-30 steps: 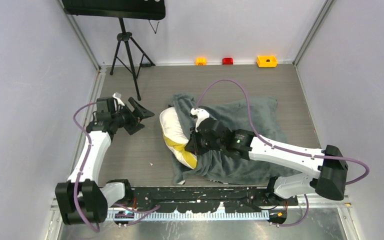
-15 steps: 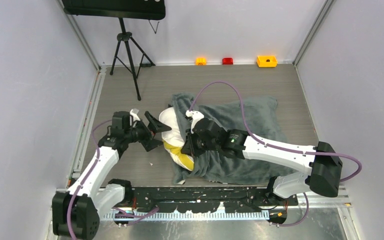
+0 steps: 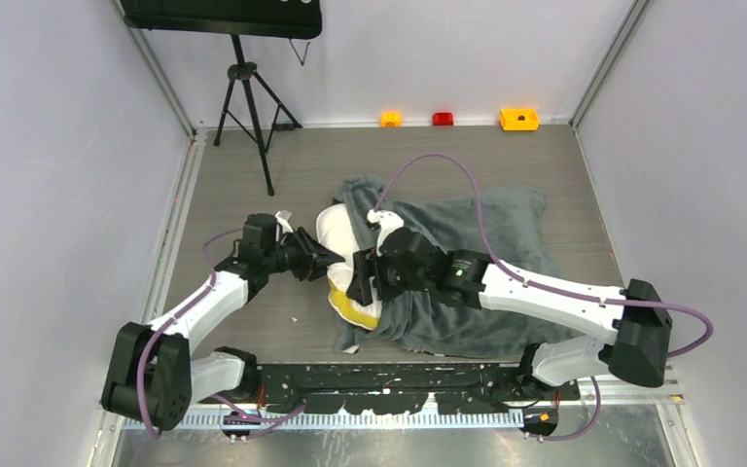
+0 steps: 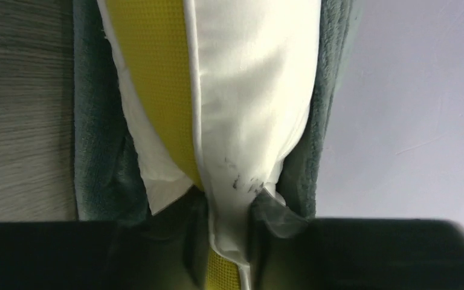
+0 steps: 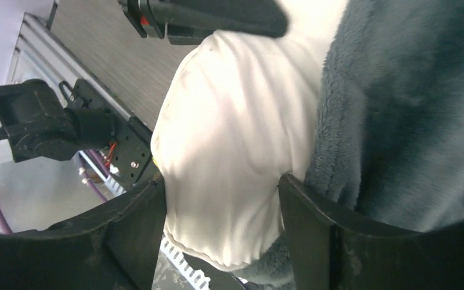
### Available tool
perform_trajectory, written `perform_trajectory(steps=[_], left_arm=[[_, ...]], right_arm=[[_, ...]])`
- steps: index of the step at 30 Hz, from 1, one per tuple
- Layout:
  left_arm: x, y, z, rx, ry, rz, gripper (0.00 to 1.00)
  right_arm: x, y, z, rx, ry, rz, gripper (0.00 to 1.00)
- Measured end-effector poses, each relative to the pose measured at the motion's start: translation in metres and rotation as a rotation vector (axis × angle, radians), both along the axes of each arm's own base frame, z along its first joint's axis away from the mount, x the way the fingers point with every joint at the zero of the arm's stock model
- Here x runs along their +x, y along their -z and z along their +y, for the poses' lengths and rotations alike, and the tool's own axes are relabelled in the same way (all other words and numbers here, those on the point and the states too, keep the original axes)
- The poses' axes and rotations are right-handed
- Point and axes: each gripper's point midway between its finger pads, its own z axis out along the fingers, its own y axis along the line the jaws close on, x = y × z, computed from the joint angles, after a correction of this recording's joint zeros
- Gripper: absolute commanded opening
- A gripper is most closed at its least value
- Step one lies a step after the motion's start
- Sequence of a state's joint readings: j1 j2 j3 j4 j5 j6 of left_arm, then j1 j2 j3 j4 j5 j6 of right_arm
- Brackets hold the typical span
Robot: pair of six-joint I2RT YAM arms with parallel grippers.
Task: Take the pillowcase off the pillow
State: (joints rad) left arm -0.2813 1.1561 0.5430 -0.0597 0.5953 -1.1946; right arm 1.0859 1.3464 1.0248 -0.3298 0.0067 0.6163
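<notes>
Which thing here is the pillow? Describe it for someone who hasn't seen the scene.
On the table lies a dark grey fuzzy pillowcase. Poking out of its left end is the pillow: smooth white cloth with a yellow band, unlike the plush grey around it.

The pillow (image 3: 331,230) is white with a yellow band (image 4: 157,78) of tiny dots. The pillowcase (image 3: 486,229) is dark grey. The table (image 3: 350,156) is grey-brown with wood lines. The robot arms (image 3: 545,292) are white and black, with purple cables (image 3: 438,156). Three small bins are orange (image 3: 390,119), red (image 3: 443,119) and yellow (image 3: 519,119).
</notes>
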Motion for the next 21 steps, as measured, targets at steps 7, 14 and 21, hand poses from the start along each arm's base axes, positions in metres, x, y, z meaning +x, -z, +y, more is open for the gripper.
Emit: perform_trajectory(steps=[7,14,21], left_arm=[[0.002,0.005,0.002,0.036,0.009,-0.032,0.00],[-0.003,0.013,0.008,0.093,0.024,-0.045,0.06],[-0.007,0.012,0.014,0.146,0.046,-0.080,0.83]], right_arm=[[0.030,-0.044,-0.044,-0.006,0.203,-0.120,0.82],[0.073,-0.058,-0.081,-0.057,0.411,-0.136,0.83],[0.085,0.009,-0.057,-0.217,0.379,-0.002,0.82]])
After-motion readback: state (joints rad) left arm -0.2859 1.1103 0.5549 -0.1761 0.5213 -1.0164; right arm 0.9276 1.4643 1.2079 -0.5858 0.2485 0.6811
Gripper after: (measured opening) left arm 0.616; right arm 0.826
